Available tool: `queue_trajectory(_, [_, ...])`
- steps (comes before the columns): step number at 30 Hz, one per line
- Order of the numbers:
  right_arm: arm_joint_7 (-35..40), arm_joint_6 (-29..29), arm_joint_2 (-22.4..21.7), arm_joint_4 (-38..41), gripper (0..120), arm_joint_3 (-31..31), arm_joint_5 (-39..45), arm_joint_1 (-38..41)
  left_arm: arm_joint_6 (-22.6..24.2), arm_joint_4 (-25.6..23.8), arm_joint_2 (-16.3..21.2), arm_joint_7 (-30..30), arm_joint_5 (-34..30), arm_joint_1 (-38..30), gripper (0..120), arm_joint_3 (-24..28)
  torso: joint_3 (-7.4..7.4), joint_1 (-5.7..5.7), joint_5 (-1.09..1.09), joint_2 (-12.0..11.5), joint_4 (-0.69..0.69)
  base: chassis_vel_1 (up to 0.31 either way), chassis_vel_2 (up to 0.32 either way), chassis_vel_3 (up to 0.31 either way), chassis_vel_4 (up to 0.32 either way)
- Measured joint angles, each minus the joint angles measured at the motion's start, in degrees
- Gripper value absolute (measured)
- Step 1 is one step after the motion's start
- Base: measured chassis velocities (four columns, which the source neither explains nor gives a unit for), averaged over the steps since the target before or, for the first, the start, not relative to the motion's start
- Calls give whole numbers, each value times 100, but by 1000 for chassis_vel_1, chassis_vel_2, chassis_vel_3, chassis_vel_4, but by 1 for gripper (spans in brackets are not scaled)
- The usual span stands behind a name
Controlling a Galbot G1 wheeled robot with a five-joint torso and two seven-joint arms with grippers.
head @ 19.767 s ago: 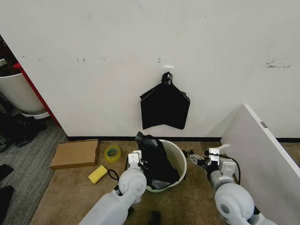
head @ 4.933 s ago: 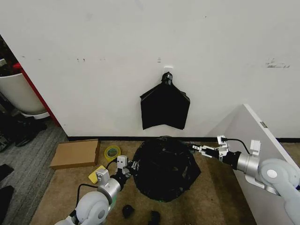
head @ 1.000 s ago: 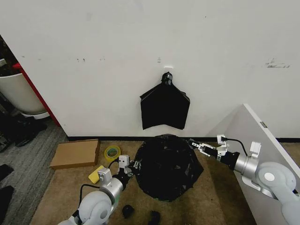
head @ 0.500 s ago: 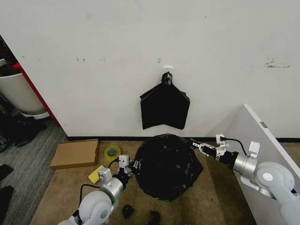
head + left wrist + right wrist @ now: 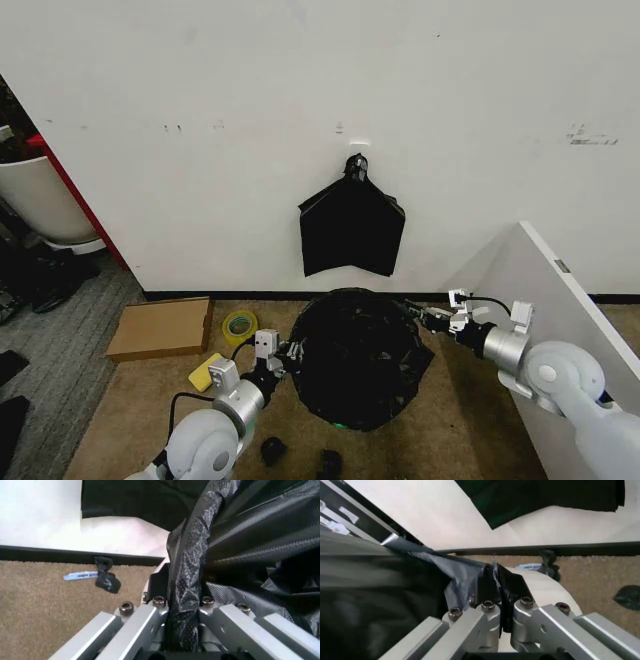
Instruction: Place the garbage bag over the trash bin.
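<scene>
Here I am clamping my left pincer (image 5: 285,356) on one side of the garbage bag (image 5: 355,355) and my right pincer (image 5: 425,318) on the opposite side, both shut on plastic. Between them the bag is draping over the trash bin (image 5: 540,583), whose white wall is peeking just past my right pincer. I judge the bag's mouth needs pulling downward from both pincers.

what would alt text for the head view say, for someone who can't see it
A large, crinkled, glossy black plastic garbage bag drapes over a bin on tan carpet, the left hand and right hand each pinching an opposite edge. Behind, a flat bunch of black bags hangs on the white wall.
</scene>
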Motion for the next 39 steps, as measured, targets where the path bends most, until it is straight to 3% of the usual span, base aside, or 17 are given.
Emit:
queue_trajectory(14, [152,90,40,-30,0,-67,-299,-109,-9,-29,-34,-2,52,15,1,14,0,0,0,0,0,0,0,0,0])
queue_trajectory(17, [232,160,63,-14,7,-18,-272,-110,-14,-26,-49,-37,47,16,1,13,0,0,0,0,0,0,0,0,0])
queue_trajectory(22, [576,380,138,12,29,206,-56,-148,-24,52,-134,-160,-28,74,1,3,0,0,0,0,0,0,0,0,0])
queue_trajectory(24, [614,397,142,10,31,236,-42,-174,-25,54,-137,-173,-29,87,1,1,0,0,0,0,0,0,0,0,0])
queue_trajectory(30, [1110,536,198,34,58,452,15,-279,-30,77,-137,-284,-8,145,1,-27,0,0,1,0,0,0,0,0,0])
queue_trajectory(32, [1168,554,196,65,61,500,42,-287,-30,95,-148,-311,7,152,1,-28,0,0,1,0,0,0,0,0,0])
queue_trajectory(36, [1347,561,154,309,77,708,167,-364,-31,145,-238,-481,62,172,1,-44,0,0,1,0,0,0,0,0,0])
queue_trajectory(39, [1665,216,102,976,88,837,31,-605,34,212,-408,-973,73,130,1,-45,0,0,0,0,0,0,0,0,0])
